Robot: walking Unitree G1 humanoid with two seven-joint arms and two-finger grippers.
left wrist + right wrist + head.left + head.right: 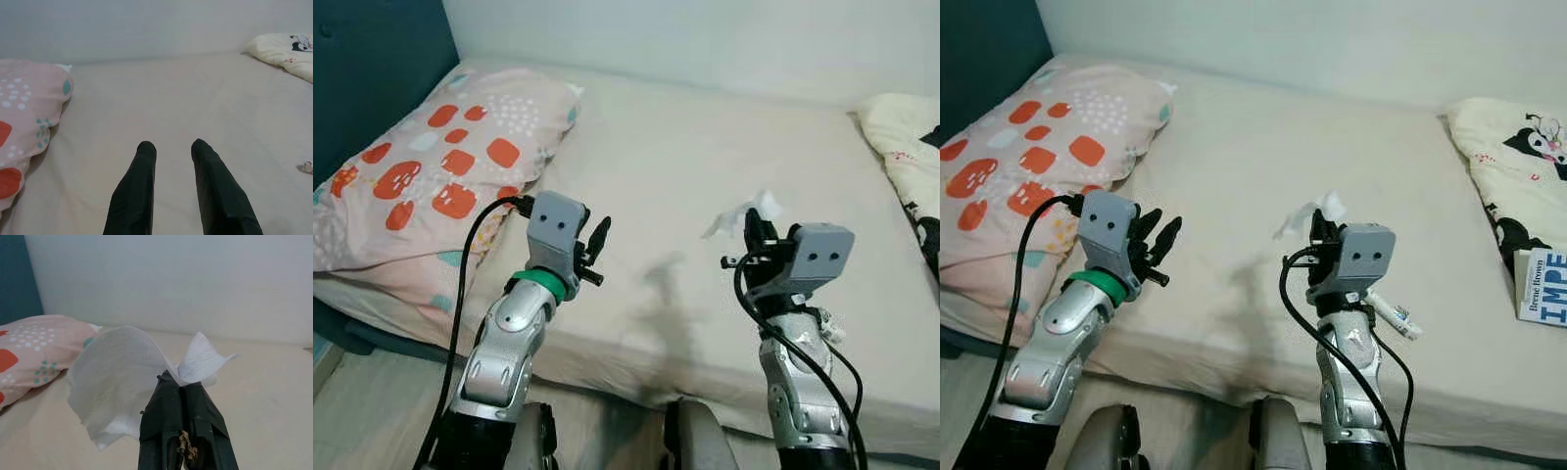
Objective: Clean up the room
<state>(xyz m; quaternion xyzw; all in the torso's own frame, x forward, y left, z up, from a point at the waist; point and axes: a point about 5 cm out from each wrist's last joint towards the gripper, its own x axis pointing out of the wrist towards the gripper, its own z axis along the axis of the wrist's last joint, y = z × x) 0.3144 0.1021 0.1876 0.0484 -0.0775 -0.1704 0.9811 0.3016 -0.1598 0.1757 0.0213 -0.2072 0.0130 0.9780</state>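
Fingers of the right gripper (182, 387) are pinching a white tissue (115, 377) above the bed (705, 176); the left gripper (172, 147) is hovering spread beside the pillow (431, 166).

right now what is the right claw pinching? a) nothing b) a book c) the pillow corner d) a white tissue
d: in the right wrist view the right claw has its black fingers closed together on a crumpled white tissue, held above the bed.
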